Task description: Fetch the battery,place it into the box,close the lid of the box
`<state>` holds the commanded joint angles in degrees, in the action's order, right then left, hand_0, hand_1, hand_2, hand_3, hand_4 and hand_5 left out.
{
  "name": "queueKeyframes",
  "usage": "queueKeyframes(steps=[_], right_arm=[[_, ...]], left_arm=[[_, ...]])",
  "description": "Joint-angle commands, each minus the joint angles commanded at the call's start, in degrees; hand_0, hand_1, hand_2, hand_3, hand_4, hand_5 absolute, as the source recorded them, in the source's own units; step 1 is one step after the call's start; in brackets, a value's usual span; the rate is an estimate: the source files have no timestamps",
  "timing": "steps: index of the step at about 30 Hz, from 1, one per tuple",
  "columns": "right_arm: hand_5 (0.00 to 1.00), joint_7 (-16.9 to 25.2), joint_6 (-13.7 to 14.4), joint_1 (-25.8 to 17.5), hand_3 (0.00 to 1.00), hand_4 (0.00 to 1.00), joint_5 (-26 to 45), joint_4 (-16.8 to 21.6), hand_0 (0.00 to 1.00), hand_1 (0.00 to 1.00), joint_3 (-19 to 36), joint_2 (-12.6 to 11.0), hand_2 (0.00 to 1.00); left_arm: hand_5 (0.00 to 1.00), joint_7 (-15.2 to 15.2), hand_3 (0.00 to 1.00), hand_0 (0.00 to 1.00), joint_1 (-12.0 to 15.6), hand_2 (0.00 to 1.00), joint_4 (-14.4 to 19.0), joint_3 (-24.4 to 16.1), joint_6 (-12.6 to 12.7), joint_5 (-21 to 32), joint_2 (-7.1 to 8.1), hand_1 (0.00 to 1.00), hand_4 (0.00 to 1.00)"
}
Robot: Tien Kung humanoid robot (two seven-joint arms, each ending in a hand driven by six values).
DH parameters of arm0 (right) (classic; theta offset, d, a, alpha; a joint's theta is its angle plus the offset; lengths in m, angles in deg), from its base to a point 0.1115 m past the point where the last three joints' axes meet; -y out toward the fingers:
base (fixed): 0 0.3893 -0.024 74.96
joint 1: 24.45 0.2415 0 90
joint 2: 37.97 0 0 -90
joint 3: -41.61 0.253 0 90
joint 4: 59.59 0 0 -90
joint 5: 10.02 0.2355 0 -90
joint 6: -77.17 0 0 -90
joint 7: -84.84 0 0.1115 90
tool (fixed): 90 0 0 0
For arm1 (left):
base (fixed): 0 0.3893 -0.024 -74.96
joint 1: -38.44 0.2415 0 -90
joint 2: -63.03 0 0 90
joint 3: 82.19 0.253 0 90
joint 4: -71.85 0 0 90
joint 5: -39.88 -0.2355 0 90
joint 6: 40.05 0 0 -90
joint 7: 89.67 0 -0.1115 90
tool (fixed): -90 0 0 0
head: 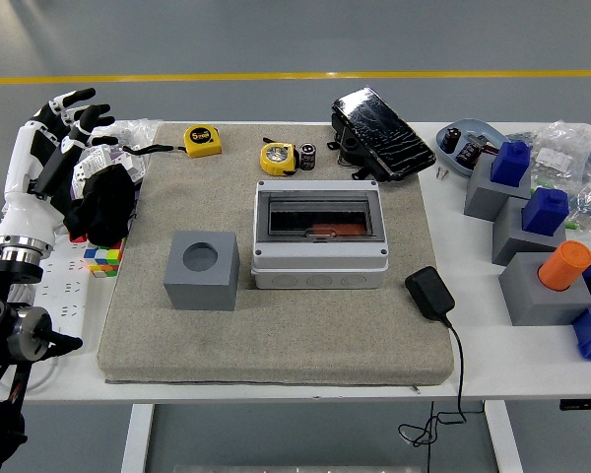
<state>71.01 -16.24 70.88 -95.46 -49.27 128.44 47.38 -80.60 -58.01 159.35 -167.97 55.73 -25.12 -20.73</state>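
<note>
A small black battery [307, 156] stands on the grey mat next to a yellow tape measure [278, 158], behind the box. The grey box [319, 239] sits mid-mat with its dark clear lid down; something orange shows inside. My left hand [64, 133] is white with black fingers, spread open and empty, above the table's left edge, far left of the battery. My right hand is out of view.
A grey cube with a round hole [202, 270] sits left of the box. A black charger [429, 293] lies to its right. A second tape measure [202, 140], a black pouch [381, 133], a black glove [103, 204] and grey-and-blue blocks [517, 212] surround the mat [276, 345].
</note>
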Motion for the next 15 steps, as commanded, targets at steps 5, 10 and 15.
queueKeyframes(steps=[5,10,15], right_arm=[[0.580,0.03,0.00,-0.06,0.574,0.972,0.04,0.00,0.639,0.646,-0.10,-0.07,0.657],[0.580,0.04,0.01,0.03,0.574,0.972,0.16,0.00,0.641,0.647,-0.17,-0.12,0.657],[0.580,0.04,-0.01,0.01,0.574,0.972,0.21,0.00,0.641,0.647,-0.30,-0.15,0.657]], left_arm=[[0.514,0.01,0.682,0.443,0.08,0.612,0.14,-0.06,0.05,0.02,-0.05,0.612,0.998],[0.515,-0.09,0.682,0.442,-0.10,0.612,0.30,0.06,0.03,-0.02,-0.02,0.612,0.998],[0.515,-0.19,0.682,0.442,-0.18,0.612,0.30,0.06,0.00,-0.07,0.00,0.612,0.998]])
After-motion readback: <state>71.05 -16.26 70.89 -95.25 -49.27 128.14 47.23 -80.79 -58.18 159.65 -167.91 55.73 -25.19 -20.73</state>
